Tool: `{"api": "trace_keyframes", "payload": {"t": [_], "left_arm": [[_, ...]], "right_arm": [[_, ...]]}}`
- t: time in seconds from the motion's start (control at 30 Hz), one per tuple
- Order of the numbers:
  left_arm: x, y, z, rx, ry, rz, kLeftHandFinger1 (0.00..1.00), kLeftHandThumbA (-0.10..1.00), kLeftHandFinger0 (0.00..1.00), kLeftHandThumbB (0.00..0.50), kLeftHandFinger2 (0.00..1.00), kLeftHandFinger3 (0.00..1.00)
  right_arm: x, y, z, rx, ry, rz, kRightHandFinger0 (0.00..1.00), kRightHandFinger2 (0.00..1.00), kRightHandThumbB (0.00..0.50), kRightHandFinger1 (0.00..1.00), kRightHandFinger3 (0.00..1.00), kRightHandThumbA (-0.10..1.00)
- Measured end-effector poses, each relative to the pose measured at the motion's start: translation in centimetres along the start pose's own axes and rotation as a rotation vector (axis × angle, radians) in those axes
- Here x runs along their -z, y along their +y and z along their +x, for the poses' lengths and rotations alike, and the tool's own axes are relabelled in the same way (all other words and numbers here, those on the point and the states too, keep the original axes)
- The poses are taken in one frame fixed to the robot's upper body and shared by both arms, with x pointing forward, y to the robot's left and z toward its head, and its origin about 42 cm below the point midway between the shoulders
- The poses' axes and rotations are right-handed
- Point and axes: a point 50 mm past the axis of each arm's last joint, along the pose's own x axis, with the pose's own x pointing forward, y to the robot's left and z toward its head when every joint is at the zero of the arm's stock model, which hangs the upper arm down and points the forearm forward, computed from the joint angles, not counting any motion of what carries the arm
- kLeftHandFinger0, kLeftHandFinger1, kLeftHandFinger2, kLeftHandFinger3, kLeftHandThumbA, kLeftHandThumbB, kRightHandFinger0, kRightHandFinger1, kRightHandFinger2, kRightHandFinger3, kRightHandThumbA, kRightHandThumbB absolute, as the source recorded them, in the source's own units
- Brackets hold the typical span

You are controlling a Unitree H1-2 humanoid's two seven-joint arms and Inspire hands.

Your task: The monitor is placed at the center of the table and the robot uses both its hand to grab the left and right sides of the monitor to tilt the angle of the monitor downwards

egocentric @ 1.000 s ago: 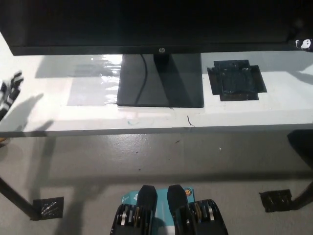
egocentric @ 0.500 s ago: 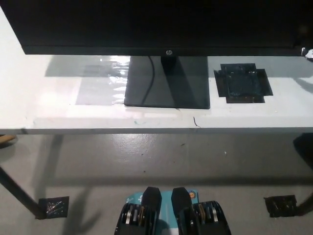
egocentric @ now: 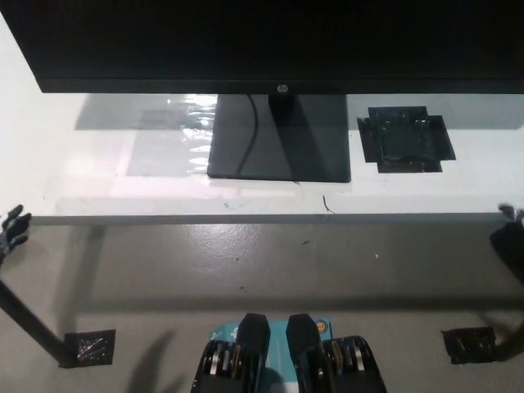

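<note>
the monitor [egocentric: 270,41] stands on the white table [egocentric: 74,180], its dark screen filling the top of the view and its lower edge running just above its flat black stand [egocentric: 280,137], with a cable dropping down the stand's front. to the right of the stand, near it but not touching, a square of black tape [egocentric: 407,138] is stuck on the tabletop; to the left of the stand lies a shiny clear patch.

neither hand is on the monitor. the left hand [egocentric: 11,229] shows only as a few fingertips at the picture's edge, far to the left of the stand and below the table's front edge; they look spread and hold nothing. the right hand [egocentric: 512,240] is a dark shape at the opposite edge, far to the right of the stand and also below the table edge, and whether it is open or closed cannot be told.

judged from this, the task is at the withdrawal step, with the grab and the tilt already over. the next move calls for both hands to draw back towards the robot, below the table edge and away from the monitor. an uneven hold could have twisted the screen on its stand instead of tipping it downwards.
</note>
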Motion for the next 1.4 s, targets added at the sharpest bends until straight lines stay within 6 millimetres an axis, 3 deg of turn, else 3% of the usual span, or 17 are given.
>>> {"api": "trace_keyframes", "payload": {"t": [0.1,0.13,0.27,0.3,0.47,0.53,0.63,0.67,0.7,0.8,0.87,0.97,1.03,1.13,1.23,1.4], "left_arm": [[-0.2,-0.8,-0.3,0.006,-0.008,-0.015,1.0,1.0,1.0,0.449,1.0,1.0],[-0.3,-1.1,-0.4,0.007,-0.009,-0.02,1.0,1.0,1.0,0.463,1.0,1.0],[-0.8,-2.1,-0.8,0.017,-0.022,-0.036,1.0,1.0,1.0,0.5,1.0,1.0],[-1.1,-2.4,-1.0,0.023,-0.029,-0.04,1.0,1.0,1.0,0.5,1.0,1.0],[-2.2,-3.6,-1.4,0.059,-0.059,-0.051,1.0,1.0,1.0,0.457,1.0,1.0],[-2.6,-4.2,-1.6,0.073,-0.071,-0.059,1.0,1.0,1.0,0.481,1.0,1.0],[-3.5,-5.3,-1.7,0.094,-0.101,-0.076,1.0,1.0,1.0,0.433,1.0,1.0],[-3.7,-5.5,-1.7,0.099,-0.107,-0.08,1.0,1.0,1.0,0.447,1.0,1.0],[-4.2,-6.5,-1.6,0.117,-0.129,-0.098,1.0,1.0,1.0,0.448,1.0,1.0],[-4.5,-9.0,-1.2,0.147,-0.157,-0.15,1.0,1.0,1.0,0.437,1.0,1.0],[-3.6,-10.6,-0.9,0.156,-0.14,-0.182,1.0,1.0,1.0,0.437,1.0,1.0],[-1.6,-11.7,-1.0,0.156,-0.082,-0.192,1.0,1.0,1.0,0.415,1.0,1.0],[0.8,-12.3,-1.0,0.163,-0.009,-0.182,1.0,1.0,1.0,0.424,1.0,1.0],[2.6,-12.8,-0.9,0.166,0.052,-0.176,1.0,1.0,1.0,0.426,1.0,1.0],[3.6,-13.2,-0.5,0.162,0.083,-0.174,1.0,0.98,1.0,0.395,1.0,1.0],[4.5,-13.5,0.7,0.161,0.106,-0.164,1.0,1.0,1.0,0.399,1.0,1.0]], "right_arm": [[0.4,-0.3,-2.3,0.016,-0.005,0.061,1.0,1.0,0.5,1.0,1.0,0.86],[0.5,-0.3,-2.9,0.019,-0.005,0.077,1.0,1.0,0.5,1.0,1.0,0.92],[0.6,-0.3,-5.8,0.017,-0.017,0.144,1.0,1.0,0.5,1.0,1.0,0.93],[0.3,-0.1,-6.6,0.008,-0.034,0.165,1.0,1.0,0.5,1.0,1.0,0.88],[-1.3,1.0,-9.4,-0.032,-0.097,0.218,1.0,1.0,0.5,1.0,1.0,1.0],[-2.3,2.2,-10.4,-0.05,-0.132,0.249,1.0,1.0,0.5,1.0,1.0,1.0],[-4.6,5.4,-11.4,-0.083,-0.207,0.323,1.0,1.0,0.48,1.0,1.0,1.0],[-5.1,6.1,-11.6,-0.088,-0.221,0.338,1.0,1.0,0.473,1.0,1.0,1.0],[-6.9,8.6,-11.9,-0.099,-0.273,0.399,1.0,1.0,0.464,1.0,1.0,1.0],[-9.1,13.7,-11.4,-0.089,-0.324,0.518,1.0,1.0,0.465,1.0,1.0,1.0],[-9.2,16.8,-10.5,-0.085,-0.295,0.572,1.0,1.0,0.48,1.0,1.0,1.0],[-8.3,19.2,-9.3,-0.095,-0.237,0.589,1.0,1.0,0.489,1.0,1.0,1.0],[-7.1,20.5,-8.3,-0.113,-0.181,0.562,1.0,1.0,0.479,1.0,1.0,0.96],[-5.6,21.4,-7.8,-0.126,-0.115,0.532,1.0,1.0,0.469,1.0,1.0,0.94],[-4.5,22.2,-7.6,-0.134,-0.064,0.514,1.0,1.0,0.472,1.0,1.0,0.93],[-3.4,22.7,-7.4,-0.143,-0.016,0.463,1.0,1.0,0.494,1.0,1.0,0.95]]}}
